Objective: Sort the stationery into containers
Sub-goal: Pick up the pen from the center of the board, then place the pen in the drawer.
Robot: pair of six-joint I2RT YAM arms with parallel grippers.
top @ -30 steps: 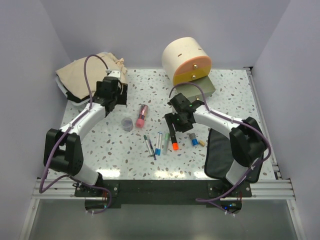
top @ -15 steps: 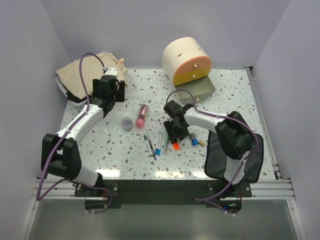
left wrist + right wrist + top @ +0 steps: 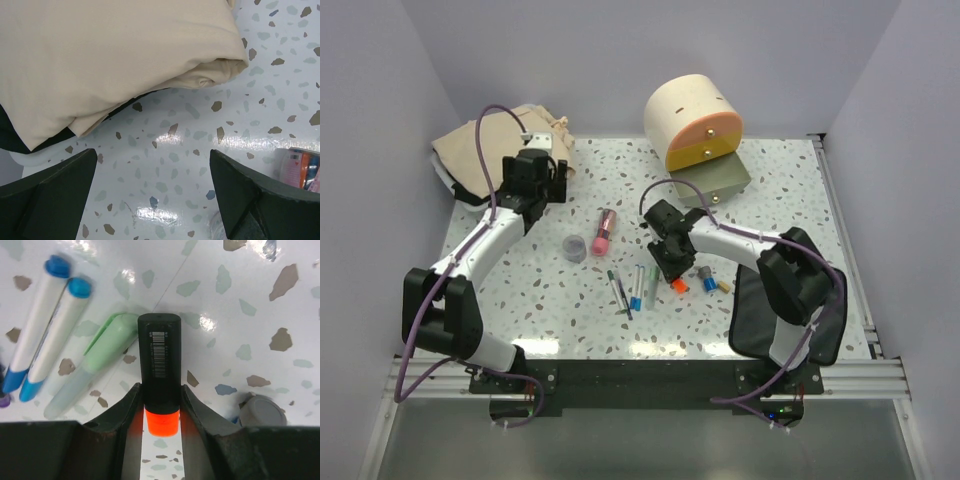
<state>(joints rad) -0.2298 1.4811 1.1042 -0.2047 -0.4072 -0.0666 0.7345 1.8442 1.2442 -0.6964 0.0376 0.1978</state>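
A white speckled tabletop (image 3: 790, 200) sits inside plain pale walls. At far left lies folded cream cloth (image 3: 100, 60). The left claw (image 3: 152, 165) hovers just beside it, fingers spread wide, gripping nothing. Next come a grey round pot (image 3: 576, 247), a pink tube (image 3: 603, 232) and blue-capped pens (image 3: 45, 315). At centre the right claw (image 3: 160, 392) is clenched on the black-and-orange highlighter (image 3: 159, 350) — close beside a green-capped pen (image 3: 95, 365) (lifted or resting, I cannot tell). Behind stands the cream box (image 3: 685, 110); a black pouch (image 3: 760, 310) lies far right.
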